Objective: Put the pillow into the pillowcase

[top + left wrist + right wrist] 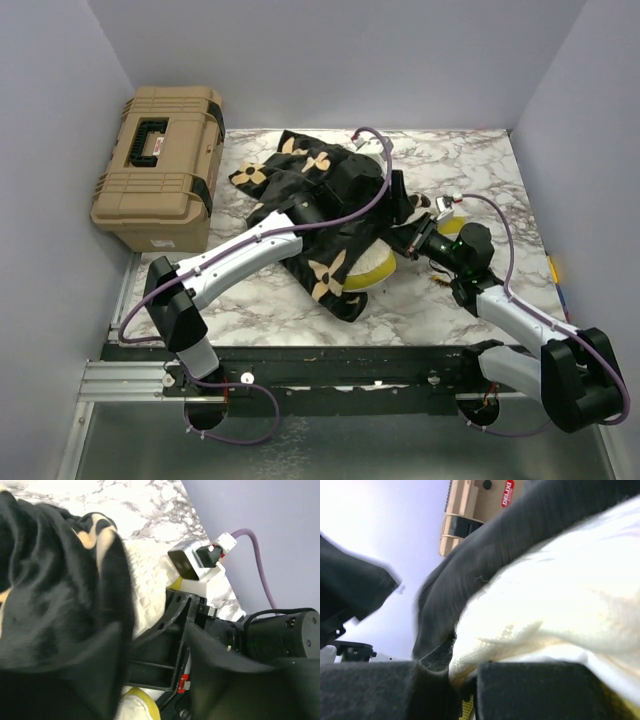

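Note:
The black pillowcase (322, 262) with tan flowers lies crumpled mid-table. Most of the cream pillow (372, 270) sits inside it, and its yellow edge shows at the near right opening. My left gripper (385, 200) hovers over the case's right side. In the left wrist view its fingers (100, 675) stand apart with nothing between them, beside the pillowcase (50, 595) and the quilted pillow (145, 580). My right gripper (405, 238) meets the pillow from the right. Up close, the right gripper (465, 672) is shut on a fold of the pillow (560, 590), under the pillowcase (470, 580).
A tan toolbox (160, 165) stands at the back left, on the marble top, and also shows in the right wrist view as the toolbox (475, 500). Grey walls close in the back and both sides. The two grippers are close together.

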`<state>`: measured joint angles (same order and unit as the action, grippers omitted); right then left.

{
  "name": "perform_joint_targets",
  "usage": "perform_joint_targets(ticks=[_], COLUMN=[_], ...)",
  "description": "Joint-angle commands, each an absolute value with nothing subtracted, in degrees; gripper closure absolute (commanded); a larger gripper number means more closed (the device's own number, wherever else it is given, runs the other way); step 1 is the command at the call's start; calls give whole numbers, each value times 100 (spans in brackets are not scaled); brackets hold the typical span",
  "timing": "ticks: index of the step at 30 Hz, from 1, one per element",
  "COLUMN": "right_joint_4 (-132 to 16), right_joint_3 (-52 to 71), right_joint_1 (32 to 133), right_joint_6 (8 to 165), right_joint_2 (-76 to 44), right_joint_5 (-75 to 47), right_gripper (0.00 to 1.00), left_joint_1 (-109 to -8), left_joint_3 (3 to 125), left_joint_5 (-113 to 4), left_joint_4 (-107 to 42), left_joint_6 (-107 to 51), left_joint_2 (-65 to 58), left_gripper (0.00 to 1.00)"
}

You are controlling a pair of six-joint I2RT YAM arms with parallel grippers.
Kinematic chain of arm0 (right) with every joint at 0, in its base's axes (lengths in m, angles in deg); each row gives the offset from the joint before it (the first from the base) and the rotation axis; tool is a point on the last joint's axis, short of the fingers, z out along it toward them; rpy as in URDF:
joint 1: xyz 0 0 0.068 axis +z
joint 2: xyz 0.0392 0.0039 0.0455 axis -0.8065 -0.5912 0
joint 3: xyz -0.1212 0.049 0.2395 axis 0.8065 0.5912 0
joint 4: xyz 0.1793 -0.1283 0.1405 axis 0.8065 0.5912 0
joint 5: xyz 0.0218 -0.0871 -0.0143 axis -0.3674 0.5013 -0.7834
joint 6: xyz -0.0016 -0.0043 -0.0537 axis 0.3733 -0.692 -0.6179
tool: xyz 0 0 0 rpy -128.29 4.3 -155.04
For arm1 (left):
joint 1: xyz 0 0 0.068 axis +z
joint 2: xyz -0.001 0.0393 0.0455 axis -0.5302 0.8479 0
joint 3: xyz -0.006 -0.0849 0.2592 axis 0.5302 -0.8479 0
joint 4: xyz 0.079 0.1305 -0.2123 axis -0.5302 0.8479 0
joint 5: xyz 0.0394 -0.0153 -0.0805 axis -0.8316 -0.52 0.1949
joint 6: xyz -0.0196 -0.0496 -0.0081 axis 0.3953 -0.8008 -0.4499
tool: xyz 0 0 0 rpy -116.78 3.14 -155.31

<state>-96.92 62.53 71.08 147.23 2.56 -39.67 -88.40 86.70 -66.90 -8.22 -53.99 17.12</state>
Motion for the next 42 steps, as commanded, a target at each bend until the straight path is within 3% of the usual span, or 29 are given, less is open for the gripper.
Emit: perform_joint_targets(ticks=[1, 4, 9, 19, 21, 22, 24, 25, 26, 32, 34, 37, 42], right_joint_4=[-9498, -9423, -9343, -9378, -9209, -9057, -8640, -8409, -8155, -5877, -5055, -4343, -4414], right_joint_3=[6213, 5910, 5701, 5565, 5414, 5318, 5065, 4922, 4769, 3718, 3364, 3060, 3518], right_joint_1=[7123, 7123, 7124, 7117, 7120, 7124, 7119, 7122, 7118, 7117, 7115, 7114, 7114], right_joint_6=[14485, 14395, 14410, 14622, 14562, 14498, 14303, 14169, 14005, 12785, 12429, 12078, 12163], right_joint_2=[98, -169, -454, -527, -484, -459, -383, -346, -299, 208, 400, 595, 748], right_joint_5=[-3791, -3932, -4002, -4162, -4172, -4185, -4171, -4158, -4125, -3274, -2803, -2522, -2840], right_gripper=[95, 95, 95, 93, 91, 91, 86, 83, 78, 26, 14, 7, 8], left_joint_1=[-8766, -8757, -8752, -8853, -8850, -8845, -8833, -8799, -8733, -8190, -7918, -7388, -6554], left_joint_3=[8183, 7786, 7417, 7123, 7267, 7345, 7486, 7530, 7570, 7654, 7725, 7833, 7874], left_joint_5=[-5843, -5808, -6223, -7540, -7516, -7478, -7308, -7146, -6960, -6804, -6920, -6858, -6754], left_joint_4=[-1403, -1118, -203, -5, -35, -36, -126, -243, -322, -688, -718, -856, -1232], left_joint_6=[-5047, -4625, -3910, -3250, -3184, -3166, -3130, -3131, -3142, -3570, -3849, -4332, -5185], left_joint_2=[1184, 872, 500, 1190, 1435, 1528, 1630, 1645, 1647, 1340, 1195, 917, 437], left_gripper=[26, 12, 2, 1, 10, 23, 59, 85, 97, 100, 100, 100, 100])
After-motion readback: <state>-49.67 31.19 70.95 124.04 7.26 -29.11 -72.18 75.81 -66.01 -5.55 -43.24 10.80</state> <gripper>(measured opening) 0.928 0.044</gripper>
